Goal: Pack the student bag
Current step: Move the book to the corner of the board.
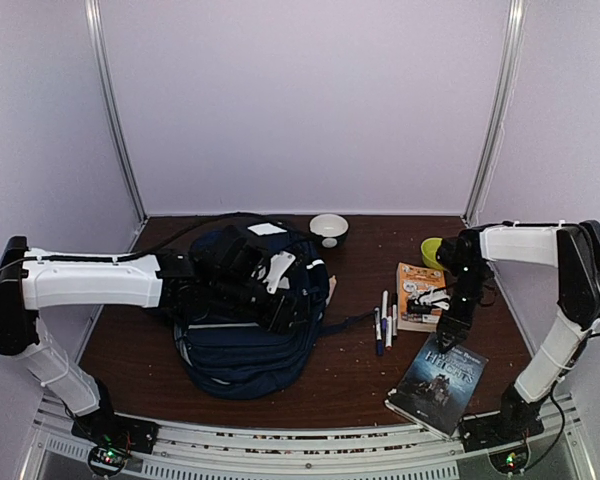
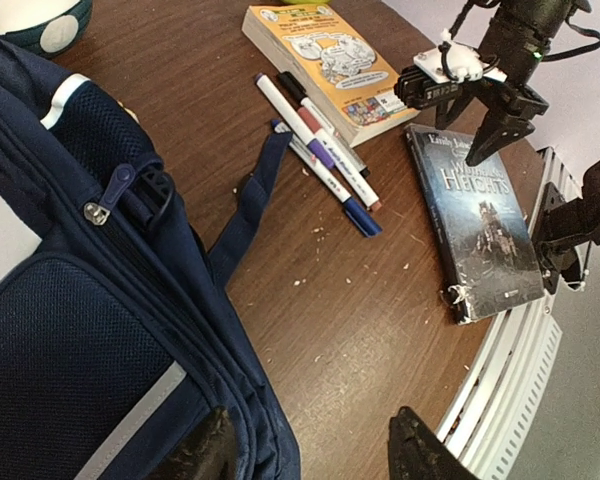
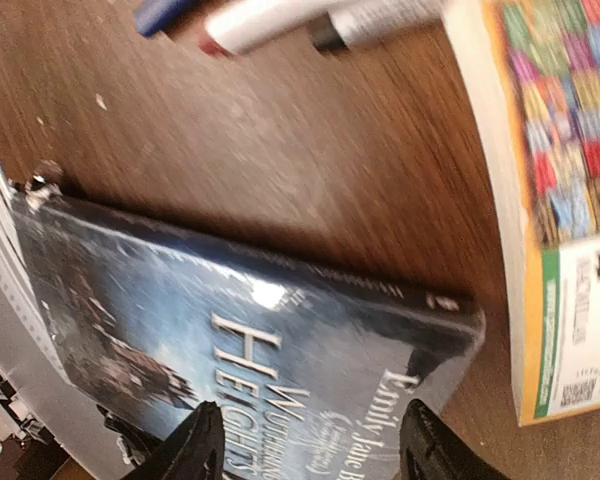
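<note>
The student bag is a large navy-blue fabric backpack with pale stripe trim. It lies flat on the counter, toward 9 o'clock from the counter's centre. Its end with the white patch points to 12 o'clock and its rounded end to 6. A dark strap trails toward 3 o'clock.

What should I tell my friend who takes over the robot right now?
Left gripper: open, empty, over the edge of the student bag.
Right gripper: open, just above the dark book, not gripping it.
The student bag lies on the left of the table. The dark book, orange book and pens lie to its right.
Done: nothing visibly packed.
Left: probably grab the dark book, then pack the rest.
</note>
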